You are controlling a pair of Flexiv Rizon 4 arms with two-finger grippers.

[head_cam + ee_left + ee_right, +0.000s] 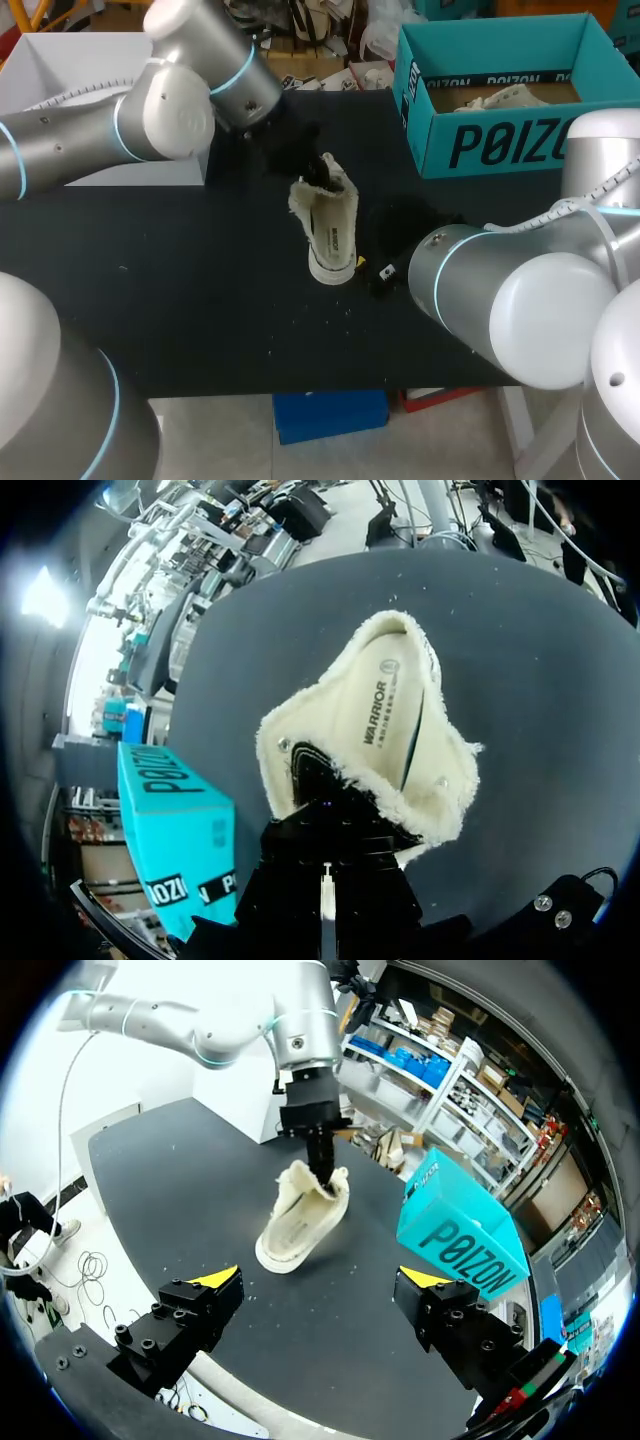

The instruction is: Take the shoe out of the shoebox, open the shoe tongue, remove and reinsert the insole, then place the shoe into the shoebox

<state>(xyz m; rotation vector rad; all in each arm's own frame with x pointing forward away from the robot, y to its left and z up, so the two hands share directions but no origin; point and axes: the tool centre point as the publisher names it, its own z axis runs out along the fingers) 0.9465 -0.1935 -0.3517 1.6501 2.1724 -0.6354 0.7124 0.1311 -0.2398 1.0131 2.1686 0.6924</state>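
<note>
Head view: the cream fleece-lined shoe [328, 232] is out on the black table [180, 290], well clear of the teal shoebox [500, 140] at the far right corner. The left gripper [318, 172] is down in the shoe's opening, and the right gripper [385, 272] is held well above the table, back from the shoe. Left wrist view: we're looking straight into the shoe [440, 810], its printed insole [385, 705] lying in place. The left gripper [325, 840] is buried in the fluffy collar, and it has closed, perhaps on a thin part of the shoe. The shoebox [175, 820] stands off to one side. Right wrist view: the right gripper [320, 1278] is spread wide and carrying nothing. The shoe [295, 1220] is ahead of it, with the left gripper [322, 1160] dipped in from above and the shoebox [460, 1235] beside.
</note>
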